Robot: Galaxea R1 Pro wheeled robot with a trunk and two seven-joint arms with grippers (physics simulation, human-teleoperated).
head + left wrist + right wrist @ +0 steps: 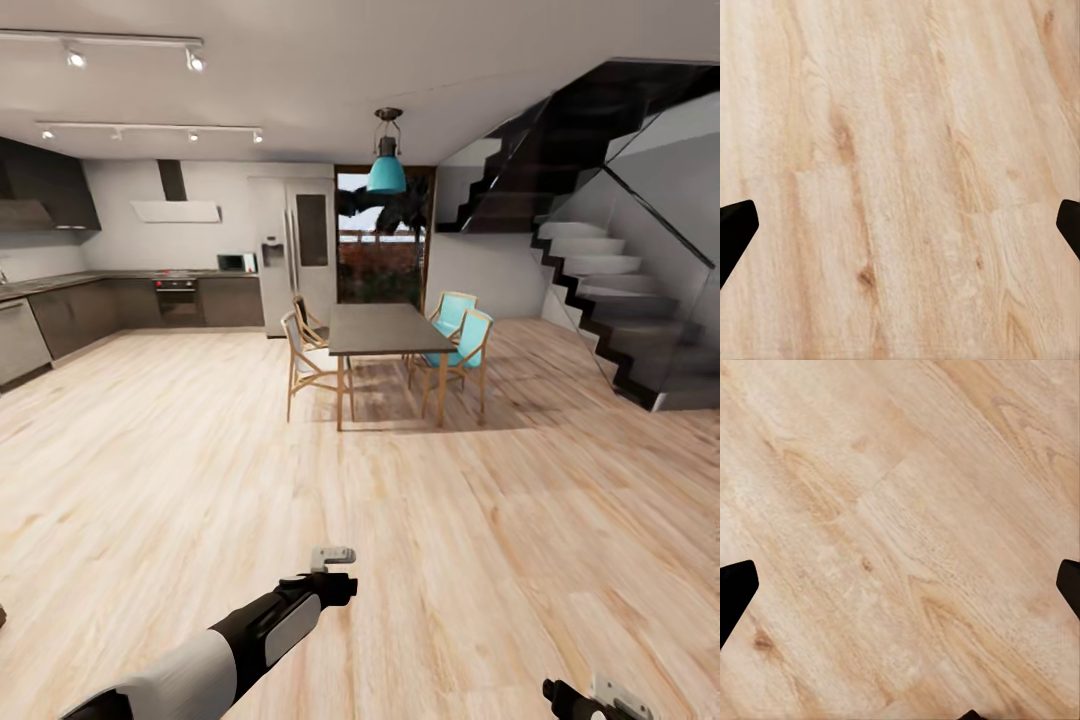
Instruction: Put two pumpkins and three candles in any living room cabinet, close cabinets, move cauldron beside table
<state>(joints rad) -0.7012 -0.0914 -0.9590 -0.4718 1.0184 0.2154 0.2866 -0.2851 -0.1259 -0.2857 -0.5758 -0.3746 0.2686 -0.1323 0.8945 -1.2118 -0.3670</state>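
Plank floor (900, 180) between both wide-spread, empty hands, head view adds dining table (385, 328), stairs (610, 290)

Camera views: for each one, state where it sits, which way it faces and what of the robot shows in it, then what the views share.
Head view: on the robot's head, facing forward and down across the plank floor toward a dining table, kitchen and staircase; left arm and left gripper reach in, right gripper at the lower edge.
Left wrist view: above the left gripper, facing the floor; dark fingertips at both sides.
Right wrist view: above the right gripper, facing the floor; fingertips likewise.
Shared: all three show the plank floor.
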